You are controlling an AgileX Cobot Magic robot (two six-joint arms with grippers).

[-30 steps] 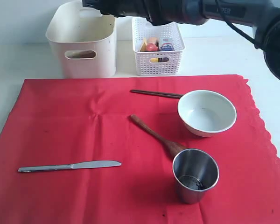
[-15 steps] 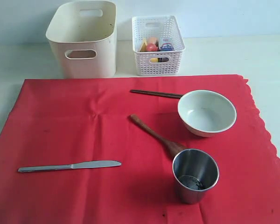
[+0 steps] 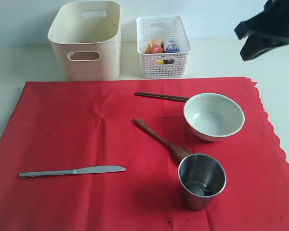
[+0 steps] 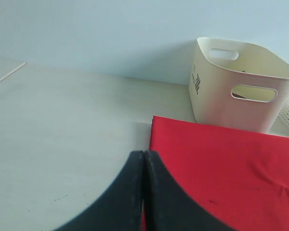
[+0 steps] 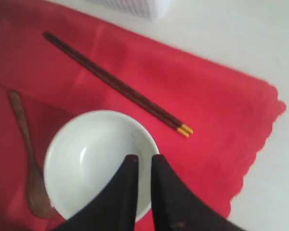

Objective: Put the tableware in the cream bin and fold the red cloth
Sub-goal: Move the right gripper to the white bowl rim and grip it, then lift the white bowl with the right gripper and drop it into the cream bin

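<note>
Step in hand: clearing of tableware is judged under way; five pieces lie on the red cloth (image 3: 62,125), which is spread flat and not yet folded.
Right gripper (image 5: 143,161): moving high up, off to the right of the white bowl (image 3: 213,116); fingers narrowly parted, nothing pinched.
Left gripper (image 4: 143,156): pressed together, empty, parked over the bare surface (image 4: 62,144) beside the cloth's corner.
Next move: the bowl is the likely pick; a wider spread would be needed so that one finger passes inside the rim and one outside.
Cream bin (image 3: 91,53): set on the surface just behind the cloth's far edge, beside the white lattice basket (image 3: 163,60).
Neighbours: the dark chopsticks (image 3: 161,96) run up to the bowl's far side; the wooden spoon (image 3: 161,139) ends against the steel cup (image 3: 201,180); the table knife (image 3: 72,171) lies well apart.
Edges: the scalloped edge runs near the bowl, with bare surface beyond.
Open room: bare cloth is left between bowl and bin; a raised carry would pass over the chopsticks.
</note>
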